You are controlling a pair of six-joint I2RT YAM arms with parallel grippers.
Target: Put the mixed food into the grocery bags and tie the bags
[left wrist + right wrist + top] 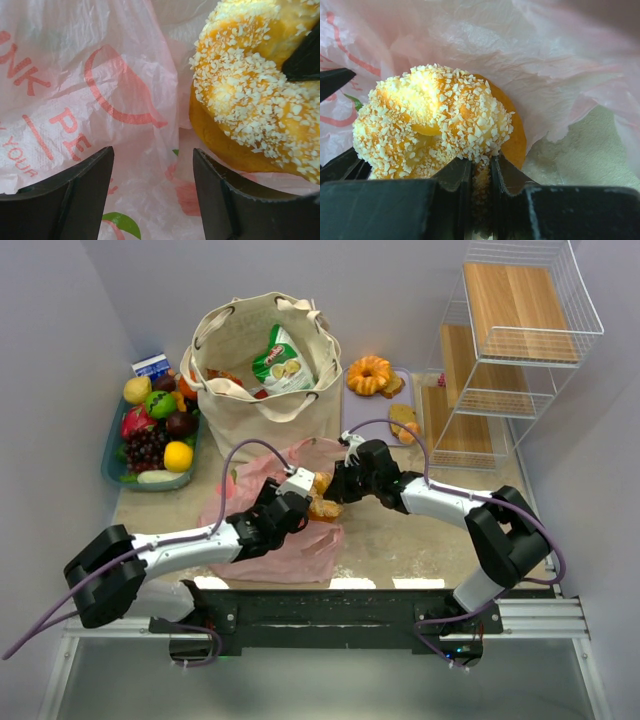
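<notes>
A nut-sprinkled pastry (435, 120) is pinched by the right gripper (481, 167) at the mouth of the pink bag (75, 60); the left gripper (152, 175) is open and empty. Next, it seems, the pastry must be pushed inside and released.

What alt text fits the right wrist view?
The right gripper pinches the lower edge of a golden pastry crusted with pale chopped bits, close to the camera. The crinkled pink bag lies behind and beside it, and the beige table shows at lower right.
</notes>
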